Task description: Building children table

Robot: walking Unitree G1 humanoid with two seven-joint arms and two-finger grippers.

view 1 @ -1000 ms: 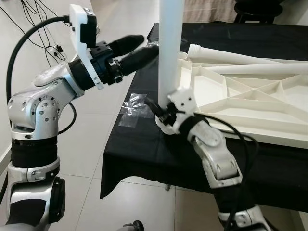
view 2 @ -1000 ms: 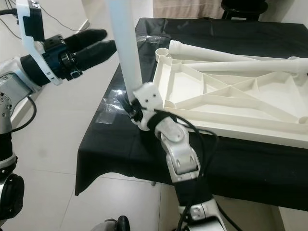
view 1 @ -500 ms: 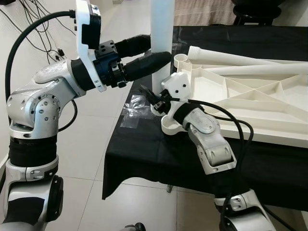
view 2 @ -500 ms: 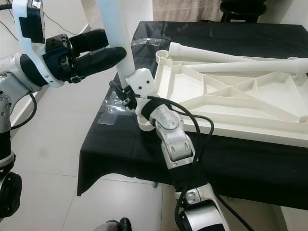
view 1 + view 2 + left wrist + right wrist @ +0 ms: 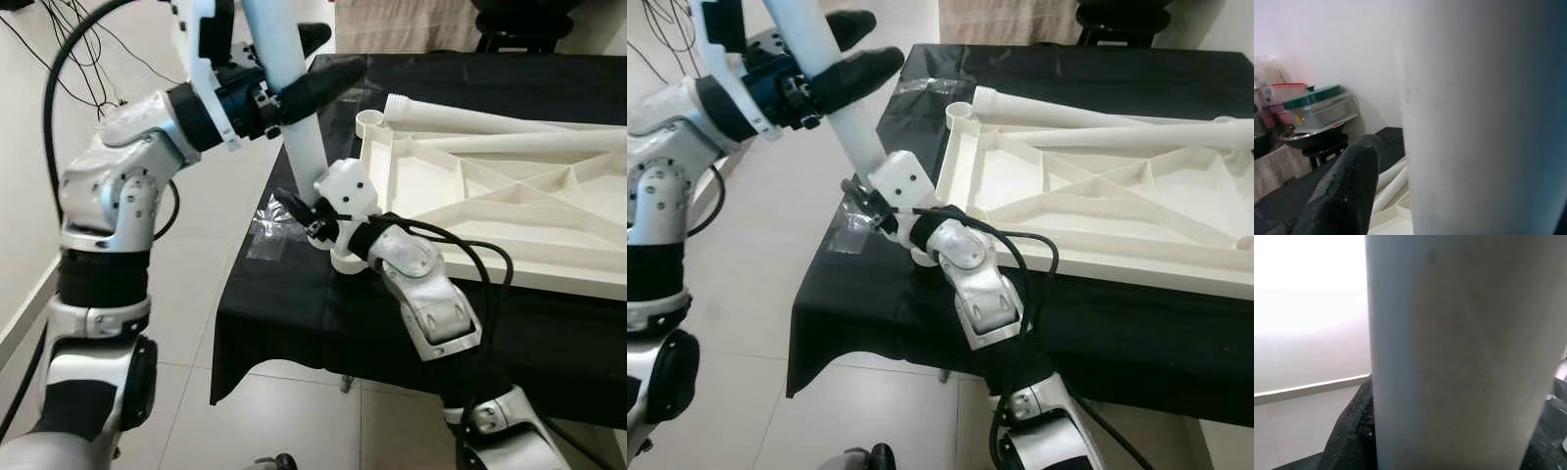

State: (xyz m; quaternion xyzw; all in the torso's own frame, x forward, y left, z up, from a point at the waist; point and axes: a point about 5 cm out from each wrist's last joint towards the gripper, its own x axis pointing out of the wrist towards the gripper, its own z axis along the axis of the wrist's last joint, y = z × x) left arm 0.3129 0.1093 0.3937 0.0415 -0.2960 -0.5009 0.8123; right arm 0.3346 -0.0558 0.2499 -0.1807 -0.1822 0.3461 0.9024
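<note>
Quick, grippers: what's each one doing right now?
Left gripper: open around the white table leg, high up.
Right gripper: shut on the same leg, near its base.

tilted leg (image 5: 294,108) at table's (image 5: 294,294) left edge, upturned tabletop (image 5: 490,196) with two legs (image 5: 470,117) to its right

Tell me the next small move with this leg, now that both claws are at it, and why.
Probably swing the white leg upright and carry its foot toward the round corner socket of the upturned tabletop. The leg is tilted, held low by the right claw, with the left claw open around it high up, and its foot sits near the black cloth's edge, short of the socket.
</note>
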